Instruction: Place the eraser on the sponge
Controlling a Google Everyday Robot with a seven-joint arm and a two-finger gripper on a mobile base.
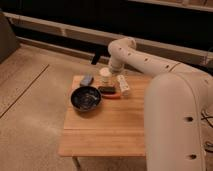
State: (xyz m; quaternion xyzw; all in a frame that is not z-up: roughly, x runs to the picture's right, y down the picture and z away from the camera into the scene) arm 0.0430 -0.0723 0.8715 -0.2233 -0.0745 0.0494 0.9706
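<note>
My white arm reaches in from the right and bends down over the back of the wooden table (110, 130). Its gripper (106, 86) hangs below the white wrist, behind and to the right of a dark flat block (106, 90) that looks like the eraser. That block lies against an orange-red strip (114, 96). A grey-blue sponge (86, 80) rests at the table's back left, a short way left of the gripper. I cannot tell whether the gripper is touching the dark block.
A dark bowl (86, 98) stands just left of the gripper, in front of the sponge. A white bottle-like object (123, 85) lies to its right. My own white body (175, 125) fills the right side. Bare floor surrounds the table's left.
</note>
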